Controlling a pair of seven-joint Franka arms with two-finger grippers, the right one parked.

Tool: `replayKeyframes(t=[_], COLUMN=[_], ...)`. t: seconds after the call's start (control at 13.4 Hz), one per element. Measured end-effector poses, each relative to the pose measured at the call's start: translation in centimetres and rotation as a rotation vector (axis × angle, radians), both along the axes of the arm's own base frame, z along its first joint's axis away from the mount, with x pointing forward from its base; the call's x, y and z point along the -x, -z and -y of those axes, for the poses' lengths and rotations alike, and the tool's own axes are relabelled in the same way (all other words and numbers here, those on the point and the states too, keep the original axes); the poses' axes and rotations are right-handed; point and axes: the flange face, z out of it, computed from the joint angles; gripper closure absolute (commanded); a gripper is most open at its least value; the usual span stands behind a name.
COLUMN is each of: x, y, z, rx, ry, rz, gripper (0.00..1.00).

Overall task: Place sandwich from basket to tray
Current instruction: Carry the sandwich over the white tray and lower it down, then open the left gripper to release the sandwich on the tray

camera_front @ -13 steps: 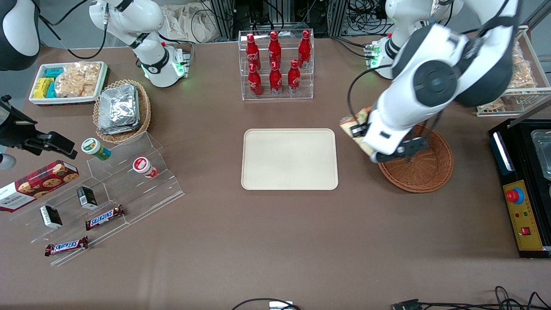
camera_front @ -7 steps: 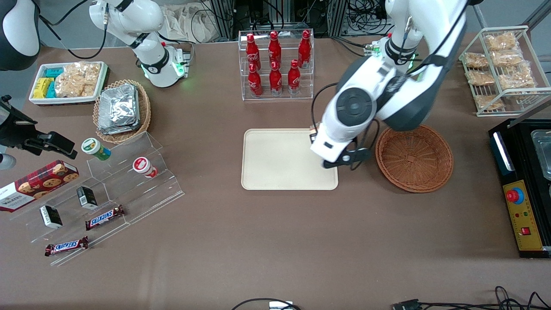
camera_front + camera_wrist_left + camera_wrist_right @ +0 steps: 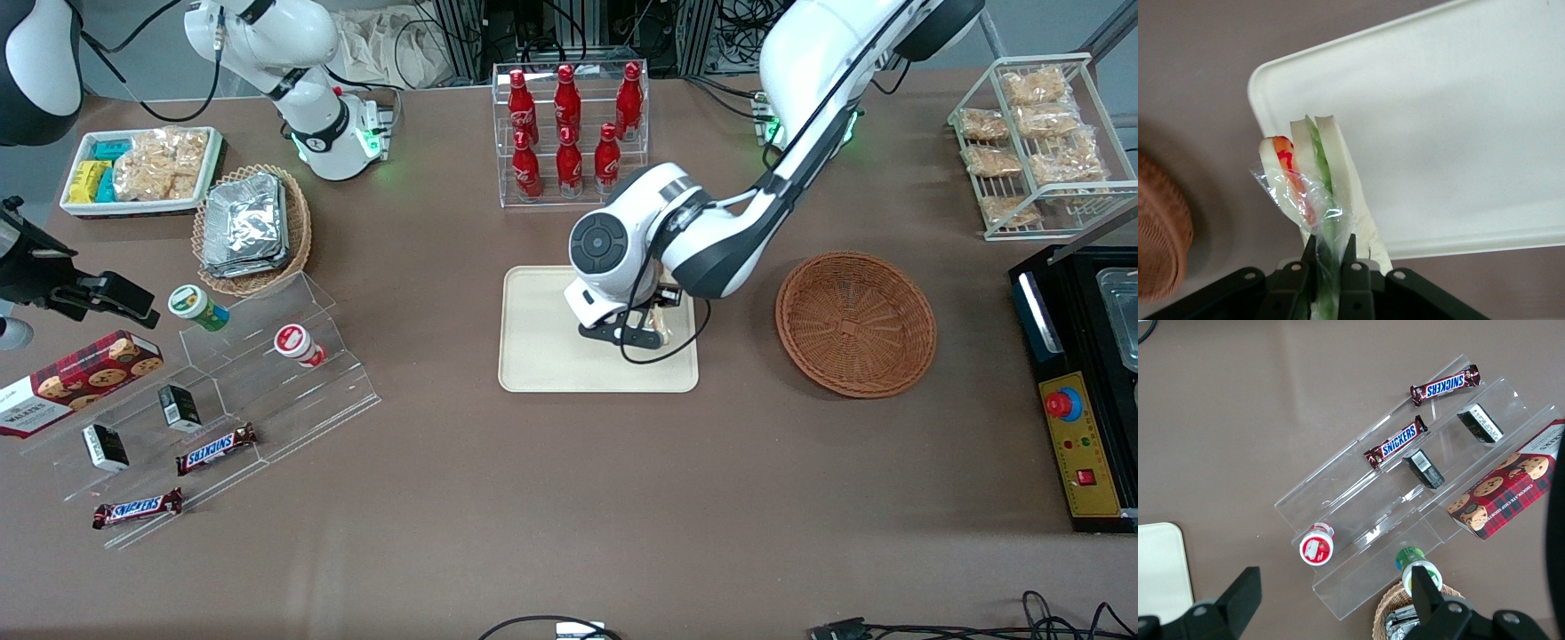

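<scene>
Pinching the sandwich (image 3: 1313, 193), the hand (image 3: 1330, 257) hovers above the tray (image 3: 542, 356), basket (image 3: 855, 322) nearby.

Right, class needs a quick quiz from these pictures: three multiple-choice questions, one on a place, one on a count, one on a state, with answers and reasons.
1. Where is the hand?
A. over the tray
B. over the brown basket
C. over the bottle rack

2. How many red bottles stand in the clear rack?
A. four
B. six
C. eight

3. What state is the sandwich in?
A. lying in the basket
B. lying flat on the tray
C. clamped in the hand

Answers:
1 A, it sits over the tray.
2 B, three bottles per tier.
3 C, the fingers pinch the sandwich; the basket holds nothing.
</scene>
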Motion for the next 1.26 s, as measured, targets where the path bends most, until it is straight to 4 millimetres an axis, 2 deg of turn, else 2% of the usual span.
replayKeyframes(t=[0.3,0.67,0.82,1.26], x=[1.2,1.5,1.0,-1.5], y=[4.2,6.9,8.7,8.9], z=[-1.0,-1.4,-2.6,-6.0], rx=[-0.007,0.019,0.023,0.027], ry=[0.089,0.091,0.063,-0.04], rz=[0.017,0.024,0.02,0.009], gripper=[1.0,0.99,0.0,0.0])
